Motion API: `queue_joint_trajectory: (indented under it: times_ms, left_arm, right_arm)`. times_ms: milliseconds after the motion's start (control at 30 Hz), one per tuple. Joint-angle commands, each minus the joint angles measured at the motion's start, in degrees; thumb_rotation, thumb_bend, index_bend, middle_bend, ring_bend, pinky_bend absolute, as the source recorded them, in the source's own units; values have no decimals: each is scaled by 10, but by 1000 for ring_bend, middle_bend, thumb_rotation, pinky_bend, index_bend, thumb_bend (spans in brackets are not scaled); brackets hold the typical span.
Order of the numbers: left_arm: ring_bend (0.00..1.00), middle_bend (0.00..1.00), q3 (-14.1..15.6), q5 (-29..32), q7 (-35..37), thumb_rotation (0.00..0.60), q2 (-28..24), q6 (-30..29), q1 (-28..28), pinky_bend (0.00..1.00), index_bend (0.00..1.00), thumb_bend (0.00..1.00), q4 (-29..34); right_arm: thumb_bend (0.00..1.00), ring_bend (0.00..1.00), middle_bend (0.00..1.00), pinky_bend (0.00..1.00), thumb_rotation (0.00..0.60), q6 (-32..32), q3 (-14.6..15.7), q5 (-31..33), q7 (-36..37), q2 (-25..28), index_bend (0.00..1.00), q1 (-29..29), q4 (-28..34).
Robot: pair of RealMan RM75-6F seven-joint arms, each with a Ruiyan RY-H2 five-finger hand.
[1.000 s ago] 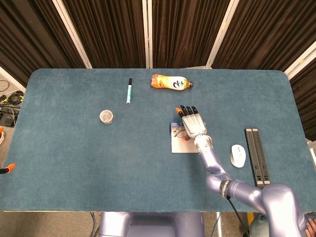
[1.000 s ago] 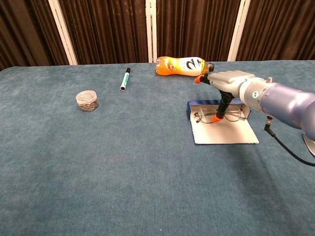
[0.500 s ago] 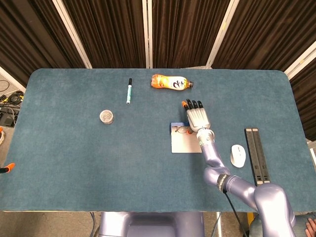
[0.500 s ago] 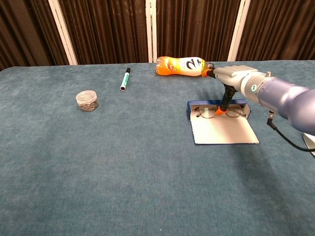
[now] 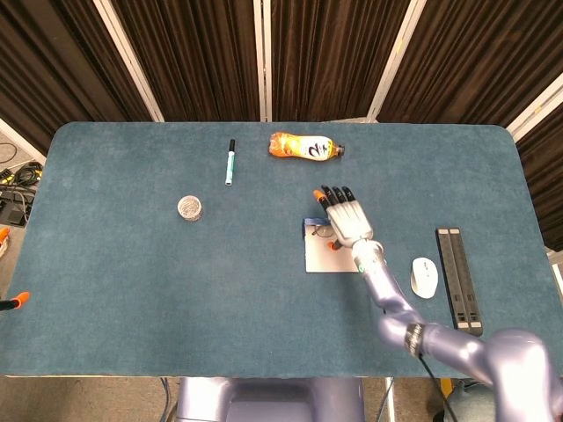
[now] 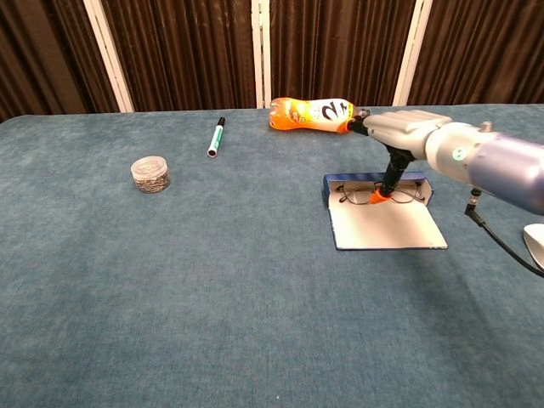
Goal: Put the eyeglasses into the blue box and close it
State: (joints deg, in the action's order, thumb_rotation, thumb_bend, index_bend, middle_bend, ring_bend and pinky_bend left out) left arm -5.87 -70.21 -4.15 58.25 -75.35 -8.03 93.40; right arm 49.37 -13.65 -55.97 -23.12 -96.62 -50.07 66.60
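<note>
Since half a second ago the right robot hand (image 5: 344,216) has risen slightly, staying over the box; the other items have not shifted. Tabletop (image 5: 132,281): blue-green cloth surface, carrying all items. Right robot hand (image 6: 399,136): palm down above the far part of the box, fingers extended and spread, holding nothing; in the chest view its orange-tipped thumb points downward, the tip at the spectacle frame, though actual contact cannot be confirmed. Left robot hand: partly visible at the left edge of the head view. Blue box (image 6: 387,223): lying open right of centre, white-lined lid flat on the cloth toward the robot, blue tray on the far side. Eyeglasses (image 6: 364,195): lying inside the tray, lenses upright against the far wall, partly hidden by the thumb. Orange drink bottle (image 5: 303,147): on its side near the far edge, well beyond the box. Two dark bars (image 5: 458,279): parallel near the right edge. White computer mouse (image 5: 424,277): just left of the bars. Black-capped marker (image 5: 230,162): left of the bottle. Small round container (image 6: 150,174): left of centre, well apart from the box.
</note>
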Motion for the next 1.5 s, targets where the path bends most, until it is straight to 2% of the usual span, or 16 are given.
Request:
queue_joint_trajectory:
  times_ms: [33, 200, 433, 1000, 1500]
  left_arm:
    - [0, 0, 1, -5, 4, 600, -2, -5, 2, 0, 0, 0, 3]
    - [0, 0, 6, -24, 6, 600, -6, -17, 7, 0, 0, 0, 13]
    - [0, 0, 10, -37, 6, 600, -8, -25, 10, 0, 0, 0, 20]
    - [0, 0, 9, -37, 10, 600, -11, -27, 11, 0, 0, 0, 20]
    - [0, 0, 8, -33, 8, 600, -9, -25, 10, 0, 0, 0, 17]
  right_arm:
    - [0, 0, 0, 0, 600, 33, 33, -46, 8, 53, 23, 35, 80]
    - [0, 0, 0, 0, 600, 55, 61, -74, 5, 79, 59, 61, 131]
    - [0, 0, 0, 0, 600, 63, 77, -83, -6, 74, 94, 74, 138]
    - [18, 0, 0, 0, 600, 48, 74, -80, -50, 19, 144, 62, 80]
    - [21, 0, 0, 0, 600, 34, 69, -77, -50, 6, 167, 61, 53]
